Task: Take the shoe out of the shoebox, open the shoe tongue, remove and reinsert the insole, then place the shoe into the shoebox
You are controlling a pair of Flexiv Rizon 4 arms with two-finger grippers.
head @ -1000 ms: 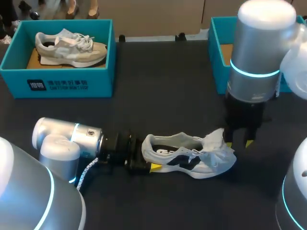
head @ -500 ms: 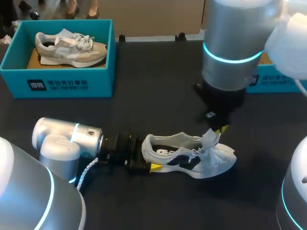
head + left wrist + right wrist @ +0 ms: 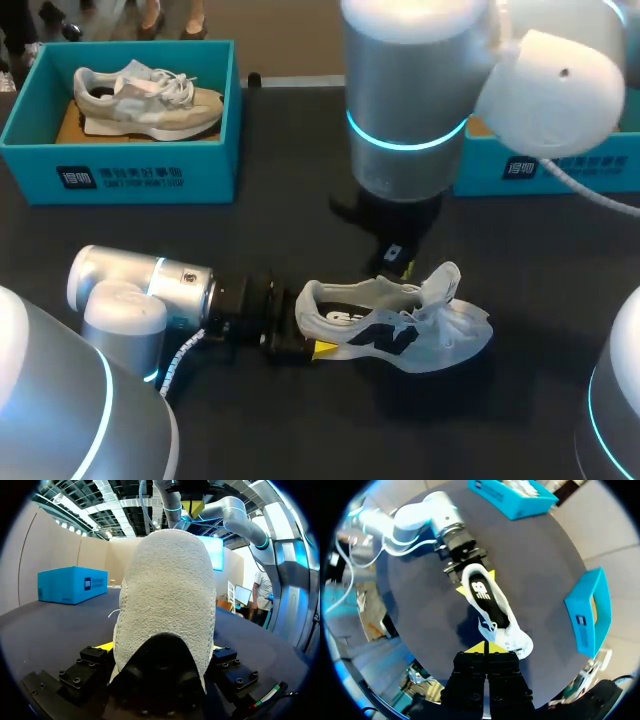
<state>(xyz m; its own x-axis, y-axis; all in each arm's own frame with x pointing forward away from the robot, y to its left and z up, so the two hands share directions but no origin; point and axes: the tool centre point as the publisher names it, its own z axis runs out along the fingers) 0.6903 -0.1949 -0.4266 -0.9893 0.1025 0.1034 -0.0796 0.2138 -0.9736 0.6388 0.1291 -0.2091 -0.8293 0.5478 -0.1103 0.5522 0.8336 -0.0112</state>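
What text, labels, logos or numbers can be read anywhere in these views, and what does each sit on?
No text is clear enough to quote.
Left shoebox, front wall: white logo square and two lines of print, too small to read.
Right shoebox, front wall: white logo and print, blurred.
White shoe, side: dark logo mark, no words.
Insole: white logo mark, no words.
Left arm: small sticker, unreadable.

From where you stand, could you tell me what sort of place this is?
Probably a robot test bench: a dark table, a teal shoebox, and a shoe held by the left gripper.
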